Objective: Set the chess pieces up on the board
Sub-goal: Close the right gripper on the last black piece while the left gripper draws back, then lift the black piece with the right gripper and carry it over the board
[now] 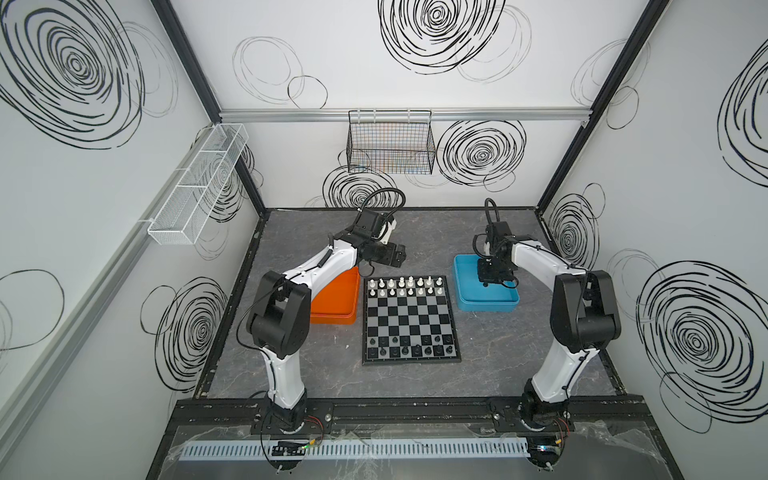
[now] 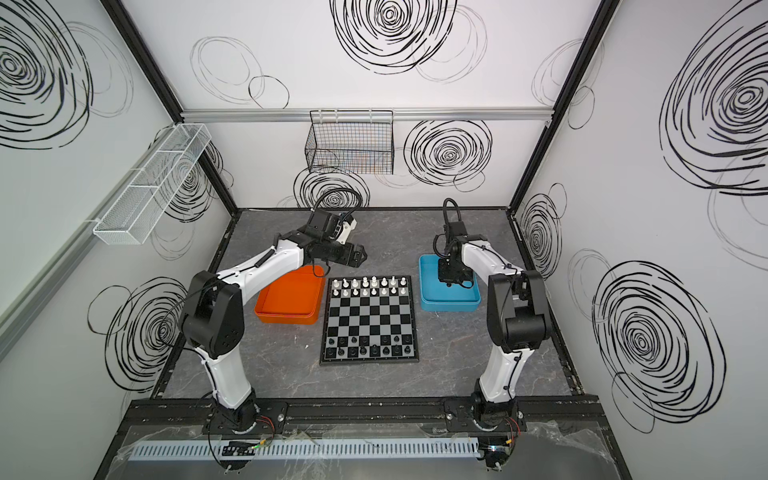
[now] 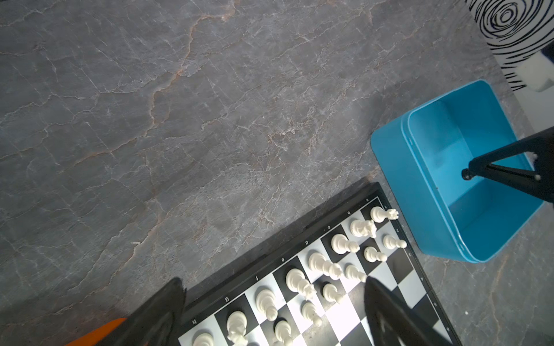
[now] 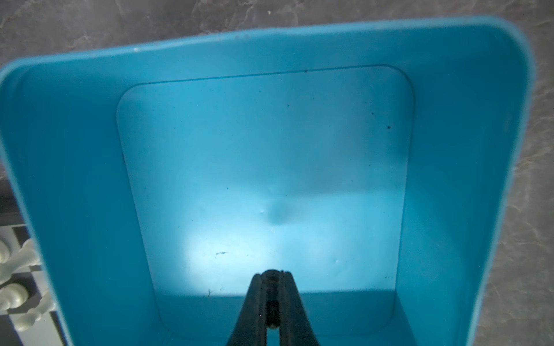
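A white mesh basket (image 1: 195,187) hangs on the left wall. Below it the left arm (image 1: 320,266) reaches out over the orange tray (image 1: 336,316). The tray sits on the grey bench (image 1: 291,374) just beside the left edge of the board (image 1: 409,320). The left gripper (image 1: 400,254) hovers above the bench, beyond the board's far left corner. Its fingers (image 3: 162,314) are released and spread wide, and in the left wrist view they frame the white rows from above.

The board lies flat in the middle of the bench, between the two trays. The white pieces (image 1: 402,283) stand upright on its two far rows, the black pieces (image 1: 405,352) on its two near rows. On the back wall, above the board's far side, hangs a black wire basket (image 1: 390,143).

Right of the board, just beside its far right corner, sits the blue tray (image 1: 486,306). The right arm (image 1: 536,257) bends in from the right, and the right gripper (image 1: 485,285) points down inside the tray's walls. Its fingers (image 4: 254,305) are clenched on a small dark chessman (image 4: 271,275) with a round knob, pinched at their very tips. Whether its base touches the tray floor cannot be told. In the right wrist view a few white pieces show just outside the tray's wall.
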Controlling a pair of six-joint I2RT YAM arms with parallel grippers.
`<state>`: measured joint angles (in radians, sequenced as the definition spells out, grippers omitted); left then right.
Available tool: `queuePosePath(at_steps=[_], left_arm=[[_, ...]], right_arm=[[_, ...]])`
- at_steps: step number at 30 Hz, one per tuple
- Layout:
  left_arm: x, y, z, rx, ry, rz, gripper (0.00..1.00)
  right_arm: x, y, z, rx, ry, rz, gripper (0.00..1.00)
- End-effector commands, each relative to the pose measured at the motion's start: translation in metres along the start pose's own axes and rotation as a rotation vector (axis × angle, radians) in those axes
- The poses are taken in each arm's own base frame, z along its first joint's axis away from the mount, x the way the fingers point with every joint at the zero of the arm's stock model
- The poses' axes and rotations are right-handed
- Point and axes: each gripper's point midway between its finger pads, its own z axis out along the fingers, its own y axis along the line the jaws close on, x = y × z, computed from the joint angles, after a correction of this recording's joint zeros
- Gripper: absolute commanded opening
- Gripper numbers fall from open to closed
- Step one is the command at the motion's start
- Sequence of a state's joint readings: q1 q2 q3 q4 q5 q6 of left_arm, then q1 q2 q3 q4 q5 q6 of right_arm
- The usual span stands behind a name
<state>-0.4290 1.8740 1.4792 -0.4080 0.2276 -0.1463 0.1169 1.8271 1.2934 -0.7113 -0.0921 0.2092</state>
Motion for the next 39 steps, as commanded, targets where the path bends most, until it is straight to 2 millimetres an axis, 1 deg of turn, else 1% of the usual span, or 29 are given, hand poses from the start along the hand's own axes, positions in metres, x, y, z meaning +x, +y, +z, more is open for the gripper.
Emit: queuePosePath(at_steps=[1,3,7,12,21,25,29,39], left_arm=[[-0.005,-0.003,0.001,0.017,-0.022,0.001,0.96],[-0.004,-0.004,0.002,0.015,-0.018,0.002,0.96],[-0.003,-0.006,0.004,0.018,-0.014,0.004,0.96],[-0.001,-0.008,0.006,0.021,-0.007,0.007,0.96],[0.0,-0.008,0.007,0.018,-0.003,0.009,0.96],[0.0,-0.008,0.007,0.018,-0.002,0.008,0.96],[0.001,-0.008,0.007,0.017,-0.001,0.009,0.96],[0.0,-0.008,0.007,0.014,-0.001,0.01,0.96]], right_arm=[[-0.007,0.0,0.014,0.02,-0.018,0.015,0.09],[-0.01,-0.001,0.02,0.027,-0.027,0.024,0.09],[-0.011,-0.002,0.028,0.036,-0.021,0.027,0.1],[-0.01,-0.003,0.034,0.042,-0.011,0.027,0.15],[-0.007,-0.003,0.033,0.037,-0.004,0.022,0.29],[-0.004,-0.002,0.035,0.028,0.006,0.02,0.3],[-0.002,-0.001,0.035,0.026,0.013,0.019,0.24],[0.005,-0.004,0.037,0.037,0.051,0.025,0.22]])
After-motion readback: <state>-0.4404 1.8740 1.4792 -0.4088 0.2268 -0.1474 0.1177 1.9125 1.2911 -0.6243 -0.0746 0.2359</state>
